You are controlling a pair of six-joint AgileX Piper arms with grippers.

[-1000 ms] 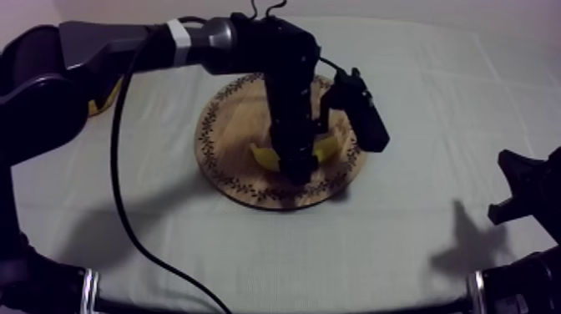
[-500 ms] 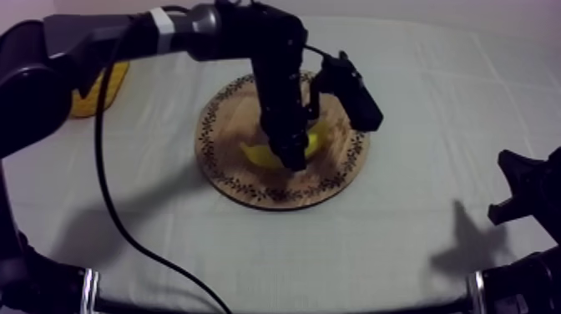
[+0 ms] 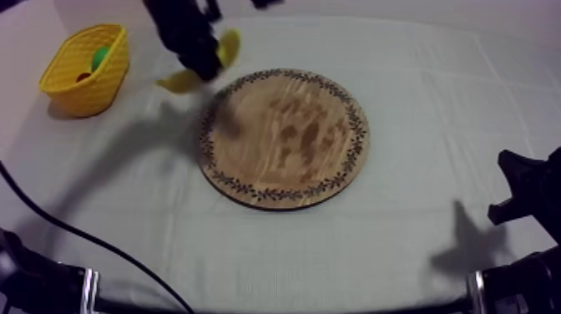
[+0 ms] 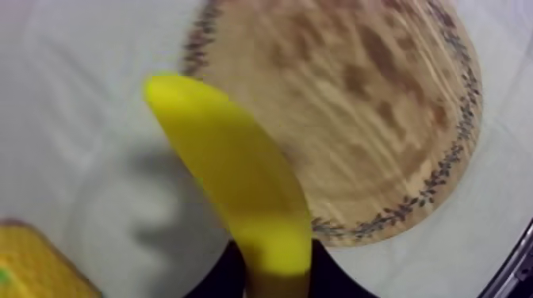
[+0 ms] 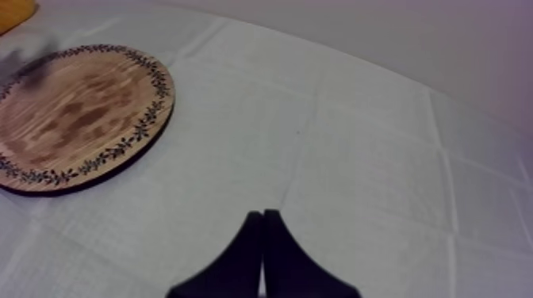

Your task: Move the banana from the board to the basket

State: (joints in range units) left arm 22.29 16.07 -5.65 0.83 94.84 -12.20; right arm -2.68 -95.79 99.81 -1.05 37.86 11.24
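Left wrist view: banana (image 4: 238,190) between fingers (image 4: 329,279)

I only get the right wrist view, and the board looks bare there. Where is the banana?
Observer: The left gripper is shut on the banana, held above the cloth between the board and the basket.
Operator: Over the basket yet?
Observer: Not yet. The yellow basket stands at the table's left, apart from the banana.
Operator: Is the basket empty?
Observer: No, something green lies in it.
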